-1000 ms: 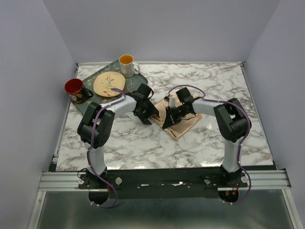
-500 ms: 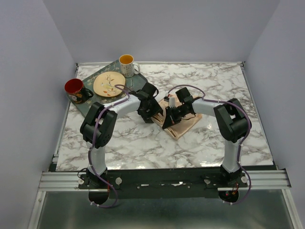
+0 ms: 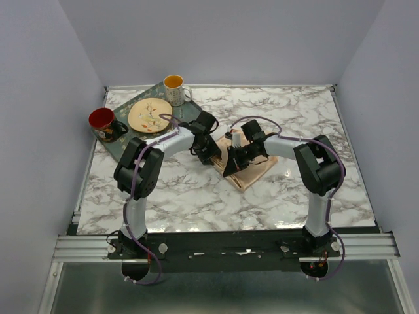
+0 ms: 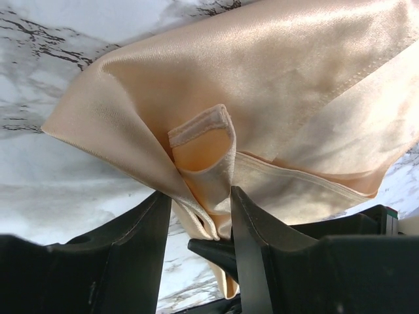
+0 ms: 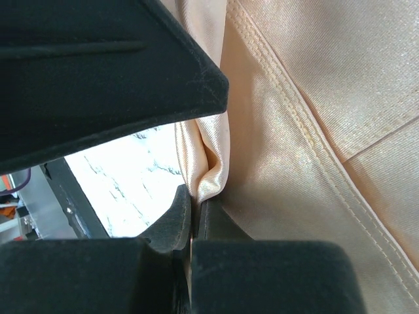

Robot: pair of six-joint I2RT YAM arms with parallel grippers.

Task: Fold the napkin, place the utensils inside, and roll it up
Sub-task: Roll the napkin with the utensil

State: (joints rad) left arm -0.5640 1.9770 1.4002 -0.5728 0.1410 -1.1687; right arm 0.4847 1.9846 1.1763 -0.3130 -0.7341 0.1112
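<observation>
- Pinching a stitched hem of the napkin (image 5: 314, 118), the right pincer (image 5: 194, 212) has its jaws all but together, with a puckered fold trapped between them.
- Left pincer (image 4: 200, 196) stands narrowly parted astride a raised loop of the same cloth. The loop is not squeezed flat, so it looks unclamped.
- Napkin lies in layers near the middle of the marble surface (image 3: 190, 196), a little right of centre, between the two arms. Its left edge is drawn up off the surface.
- Utensils show in none of the three views. Whether any sit under the cloth cannot be told.
- Plate (image 3: 150, 115), red mug (image 3: 101, 122) and white mug (image 3: 175, 88) sit at the far left, well apart from the work.
- Cloth looks light, limp and satiny, so it is likely to slide through a loose grip and slump once freed. Best hold, on this view, is the hem or a corner, several layers deep, where the seam gives a grip something to bite.
</observation>
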